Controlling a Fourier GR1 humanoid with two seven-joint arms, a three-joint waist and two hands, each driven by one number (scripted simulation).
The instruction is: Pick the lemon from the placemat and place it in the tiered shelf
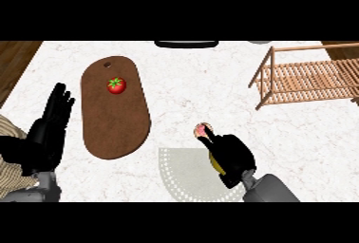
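Only a yellow sliver of the lemon (pixel 214 163) shows, under the palm of my right hand (pixel 230 154). That hand is curled over it at the right edge of the pale, fan-shaped placemat (pixel 184 175). A small pinkish round thing (pixel 204 129) sits at its fingertips, and I cannot tell what it is. The wooden tiered shelf (pixel 312 78) stands at the far right, well away from the hand. My left hand (pixel 48 130) rests open at the left edge with its fingers up.
A brown cutting board (pixel 116 118) lies left of centre with a red tomato (pixel 116 85) near its far end. A dark object (pixel 186 43) sits at the counter's back edge. White marble counter stretches between the placemat and the shelf.
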